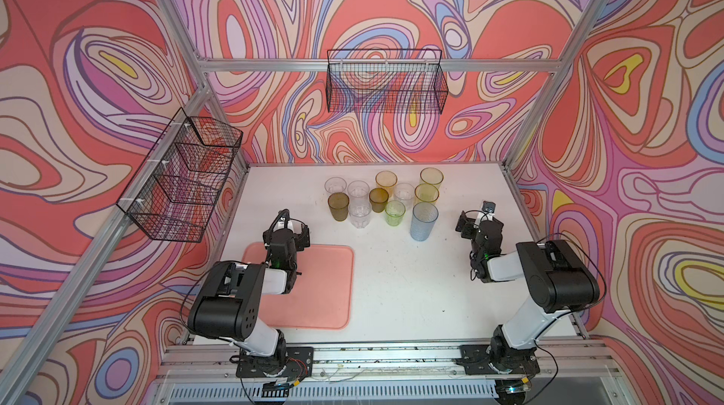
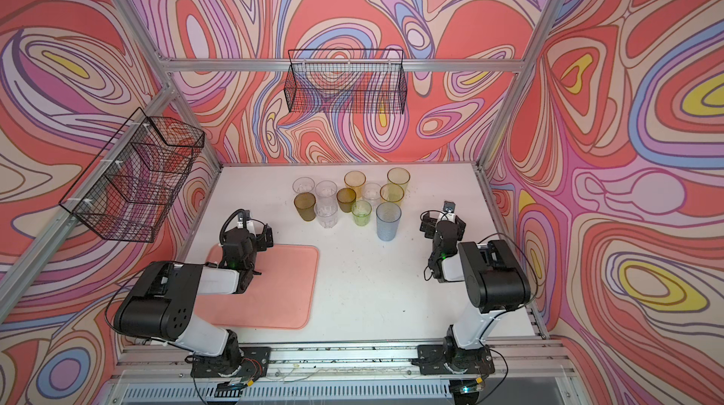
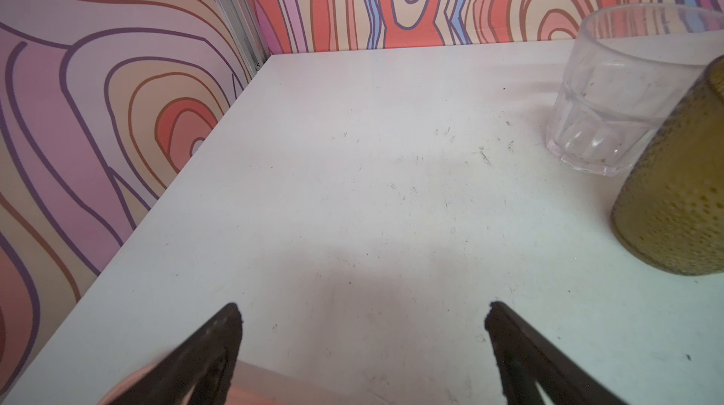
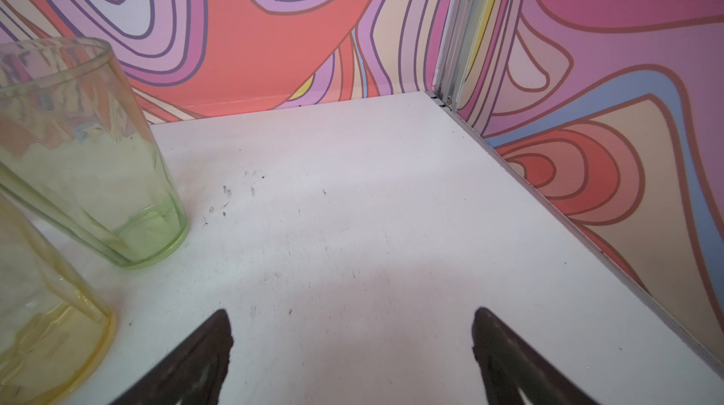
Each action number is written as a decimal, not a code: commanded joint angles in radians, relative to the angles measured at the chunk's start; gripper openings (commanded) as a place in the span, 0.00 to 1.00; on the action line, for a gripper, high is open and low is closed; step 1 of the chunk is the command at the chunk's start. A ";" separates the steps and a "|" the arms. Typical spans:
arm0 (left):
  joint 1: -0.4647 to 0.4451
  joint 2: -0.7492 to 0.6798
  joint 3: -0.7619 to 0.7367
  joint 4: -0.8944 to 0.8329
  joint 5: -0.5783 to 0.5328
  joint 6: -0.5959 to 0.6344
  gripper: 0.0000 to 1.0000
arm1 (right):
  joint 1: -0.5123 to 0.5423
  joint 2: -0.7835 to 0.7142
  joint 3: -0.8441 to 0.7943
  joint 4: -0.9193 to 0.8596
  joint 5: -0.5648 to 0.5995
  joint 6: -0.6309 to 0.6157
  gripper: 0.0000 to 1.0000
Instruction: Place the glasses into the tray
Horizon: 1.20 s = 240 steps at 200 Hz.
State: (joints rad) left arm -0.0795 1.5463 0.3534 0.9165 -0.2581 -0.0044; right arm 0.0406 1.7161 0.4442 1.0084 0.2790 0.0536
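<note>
Several glasses stand upright in a cluster at the back middle of the white table, among them a tall pale blue one (image 1: 424, 221) (image 2: 388, 221), a brown-amber one (image 1: 338, 206) and a green one (image 1: 394, 213). The salmon-pink tray (image 1: 321, 289) (image 2: 282, 289) lies empty at the front left. My left gripper (image 1: 293, 224) (image 3: 362, 313) hangs open over the tray's far edge, left of the cluster; a clear glass (image 3: 619, 101) and the brown-amber one (image 3: 674, 195) show beside it. Right of the cluster, my right gripper (image 1: 476, 221) (image 4: 350, 319) is open and empty, near two yellowish glasses (image 4: 86, 156).
A black wire basket (image 1: 386, 81) hangs on the back wall and a second one (image 1: 184, 179) on the left wall. Aluminium frame posts stand at the table's back corners. Patterned walls close the table (image 1: 411, 285) on three sides.
</note>
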 commanded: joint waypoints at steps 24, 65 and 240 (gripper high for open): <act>0.001 0.003 0.000 0.033 0.001 -0.005 1.00 | -0.001 0.007 0.008 -0.007 -0.005 -0.003 0.98; -0.013 -0.011 -0.021 0.061 -0.001 0.010 1.00 | -0.001 0.007 0.008 -0.012 -0.010 -0.001 0.98; -0.444 -0.443 0.283 -0.920 -0.492 -0.271 1.00 | 0.006 -0.528 0.074 -0.742 0.053 0.291 0.98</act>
State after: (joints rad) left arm -0.4641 1.1439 0.5529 0.2832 -0.6281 -0.1223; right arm 0.0425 1.2488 0.4370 0.6575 0.3199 0.2070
